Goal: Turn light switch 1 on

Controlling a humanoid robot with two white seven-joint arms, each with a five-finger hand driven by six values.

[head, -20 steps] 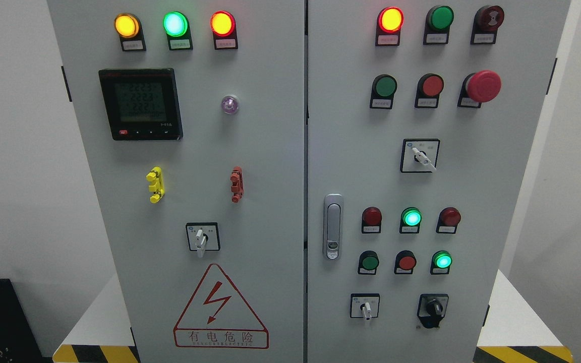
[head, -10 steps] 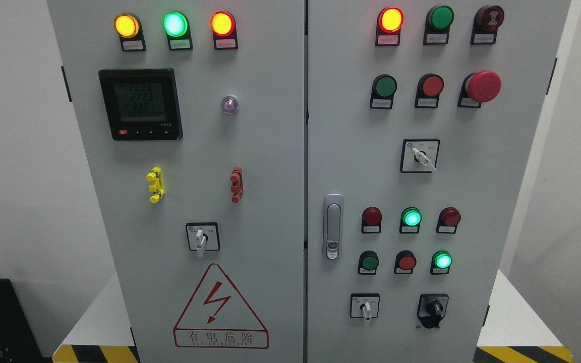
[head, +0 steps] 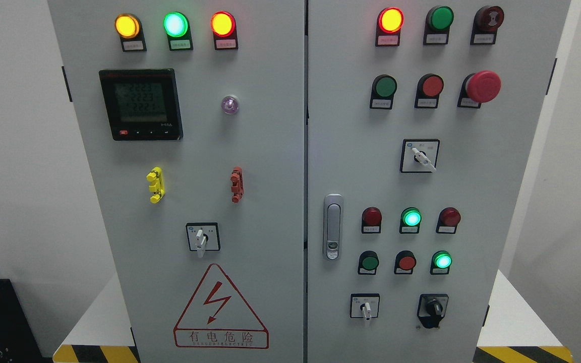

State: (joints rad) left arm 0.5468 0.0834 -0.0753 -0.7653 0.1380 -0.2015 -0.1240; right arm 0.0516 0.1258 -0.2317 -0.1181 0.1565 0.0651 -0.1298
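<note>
From the head view, a big grey cabinet (head: 270,151) with two doors fills the middle, with white wall on both sides. No robot hand shows, so I cannot tell how the fingers are. Which button is light switch 1 is not clear; small knob switches (head: 202,237) sit low on both doors.

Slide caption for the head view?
Grey two-door electrical cabinet with lit indicator lamps, rotary switches and a red mushroom stop button; no robot hands visible.
</note>
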